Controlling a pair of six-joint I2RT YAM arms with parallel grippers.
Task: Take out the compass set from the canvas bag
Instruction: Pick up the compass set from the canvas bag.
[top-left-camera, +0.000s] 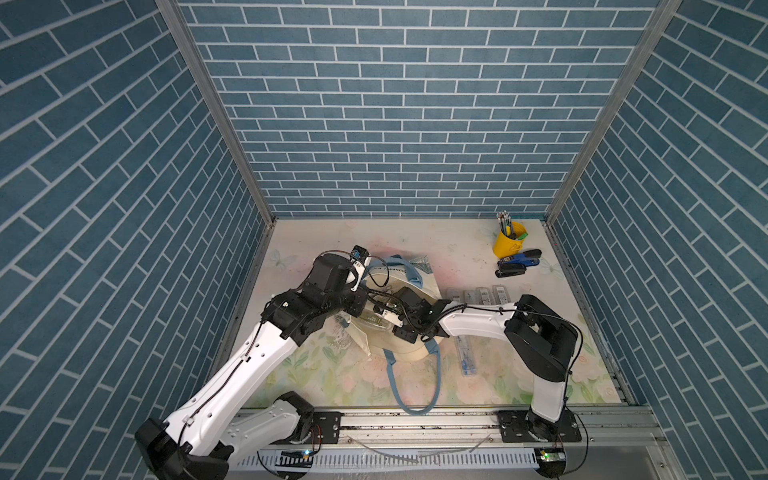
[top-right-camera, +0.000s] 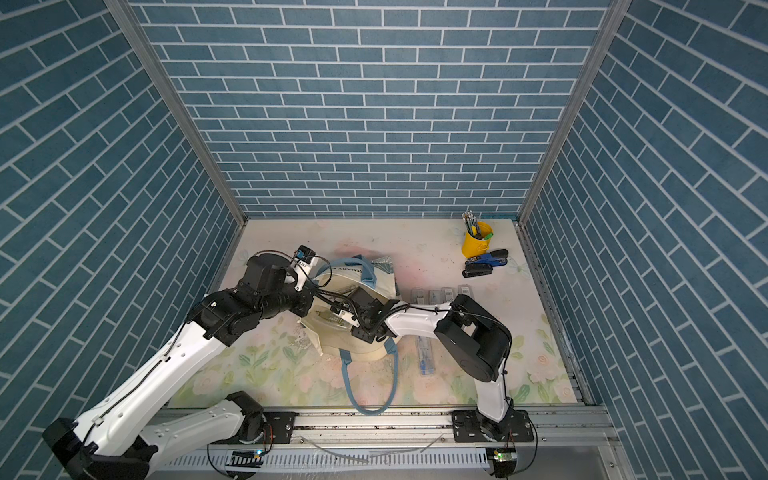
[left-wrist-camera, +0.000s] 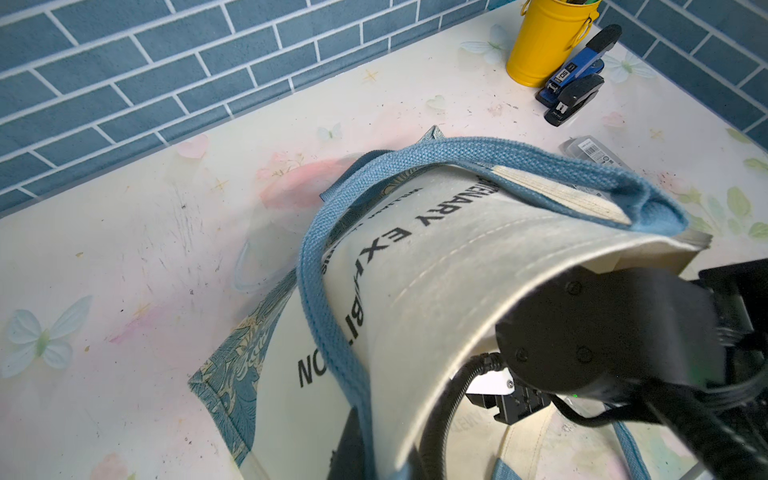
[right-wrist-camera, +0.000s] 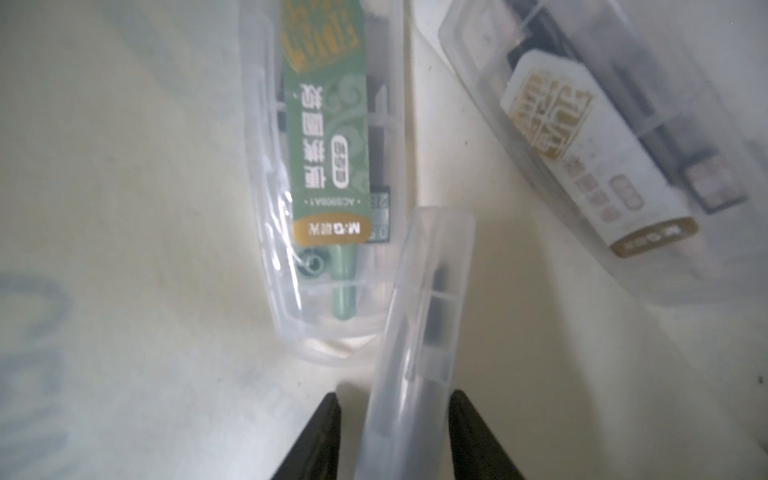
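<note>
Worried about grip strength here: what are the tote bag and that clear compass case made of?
The canvas bag looks like woven cotton canvas, matte, with visible weave and stitching. The compass case is likely translucent plastic, smooth and slightly glossy; its contents show through.

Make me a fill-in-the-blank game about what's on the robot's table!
1. The cup holding pencils is ___.
2. The canvas bag has ___ strap handles.
3. Inside the bag, the right tool straddles a ___ plastic case.
Missing words: yellow; blue; clear.
</note>
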